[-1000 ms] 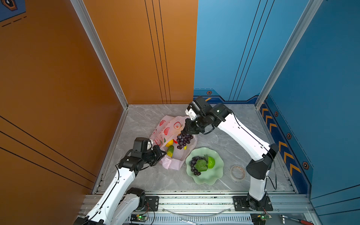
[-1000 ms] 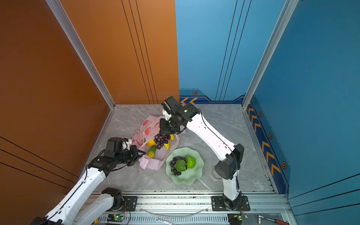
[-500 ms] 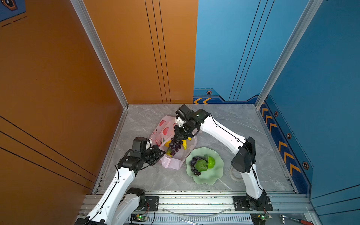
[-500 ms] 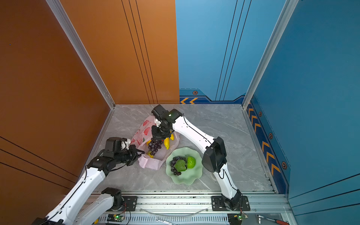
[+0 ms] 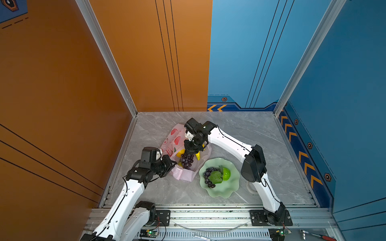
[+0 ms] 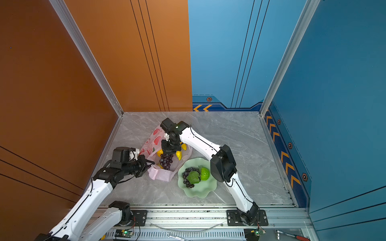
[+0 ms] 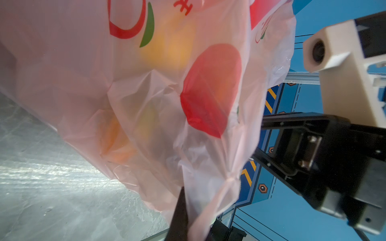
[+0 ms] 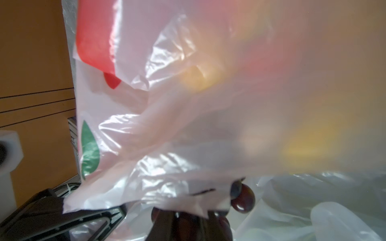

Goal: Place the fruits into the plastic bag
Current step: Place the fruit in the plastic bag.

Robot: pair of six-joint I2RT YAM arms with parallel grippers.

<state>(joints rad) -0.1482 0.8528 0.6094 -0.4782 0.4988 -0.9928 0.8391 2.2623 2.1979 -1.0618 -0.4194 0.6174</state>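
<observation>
Holding the purple grapes (image 5: 187, 161) by the top, your right gripper (image 5: 189, 153) hung over the mouth of the plastic bag (image 5: 177, 139). The bunch dangled down at the opening, with bag film touching it in the right wrist view. Your left gripper (image 5: 174, 164) was clenched on the bag's edge at the bag's eight o'clock side, holding it up off the table (image 5: 240, 129). Yellow fruits (image 5: 180, 152) lay inside the bag, just beside the grapes. The green plate (image 5: 219, 194) sat near the bag, at its four o'clock. On it lay a second bunch of grapes (image 5: 208, 179), a green leaf (image 5: 216, 177) and a small green ball (image 5: 227, 173), close together.
</observation>
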